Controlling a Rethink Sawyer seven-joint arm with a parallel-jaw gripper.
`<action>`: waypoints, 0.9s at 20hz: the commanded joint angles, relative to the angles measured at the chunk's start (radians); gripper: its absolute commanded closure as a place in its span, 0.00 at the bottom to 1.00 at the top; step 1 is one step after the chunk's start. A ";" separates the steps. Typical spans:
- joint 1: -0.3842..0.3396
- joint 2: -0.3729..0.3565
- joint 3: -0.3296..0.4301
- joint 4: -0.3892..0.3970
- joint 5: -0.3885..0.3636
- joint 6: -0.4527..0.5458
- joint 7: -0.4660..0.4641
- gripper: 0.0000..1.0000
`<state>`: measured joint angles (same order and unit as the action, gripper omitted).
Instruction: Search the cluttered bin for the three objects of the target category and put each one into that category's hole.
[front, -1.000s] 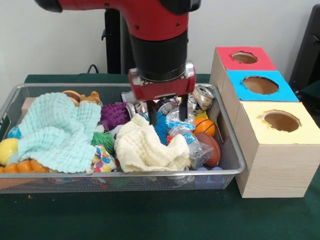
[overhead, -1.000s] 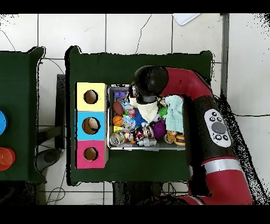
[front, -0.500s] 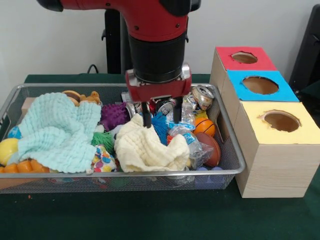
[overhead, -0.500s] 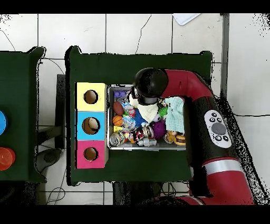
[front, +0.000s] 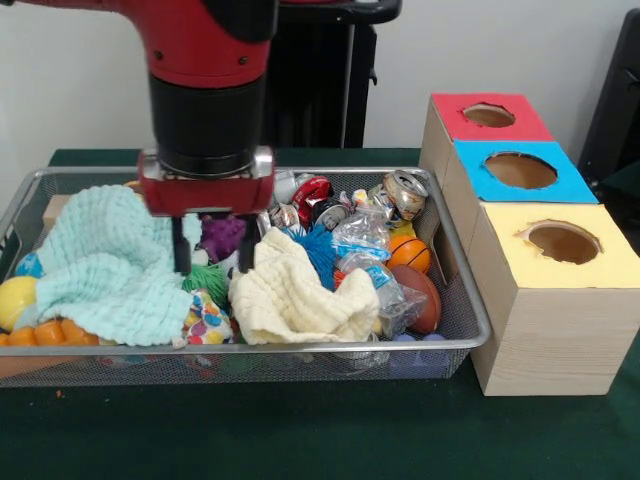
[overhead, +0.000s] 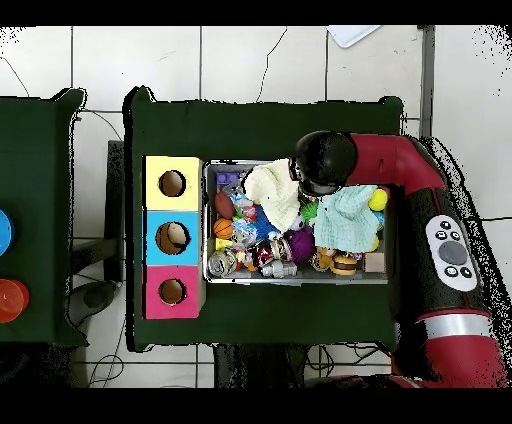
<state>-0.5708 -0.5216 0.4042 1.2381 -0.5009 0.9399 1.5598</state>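
The wire mesh bin lies on the green table, full of clutter; it also shows in the overhead view. My gripper is open and empty. Its fingers hang between the mint waffle cloth and the cream cloth, just above the clutter. One ruffled white piece with a multicolour print lies at the bin's front rim, below the gripper and partly under the mint cloth. I see no other printed pieces. The yellow-topped box's hole is right of the bin, nearest the camera, and shows in the overhead view.
The blue-topped box and red-topped box stand behind the yellow one. The bin also holds crushed cans, a small basketball, a brown football, a purple spiky ball and a yellow ball.
My gripper has moved left in the front view, from over the cream cloth to the gap between the two cloths. It stays open and empty.
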 joint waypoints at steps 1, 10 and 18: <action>-0.067 0.083 0.051 -0.021 -0.084 -0.079 -0.250 0.00; -0.116 0.257 0.105 -0.067 -0.016 -0.019 -0.234 0.00; -0.095 0.243 0.097 -0.094 0.041 0.141 -0.193 0.00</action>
<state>-0.6824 -0.3260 0.4334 1.1519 -0.4863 0.9247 1.5596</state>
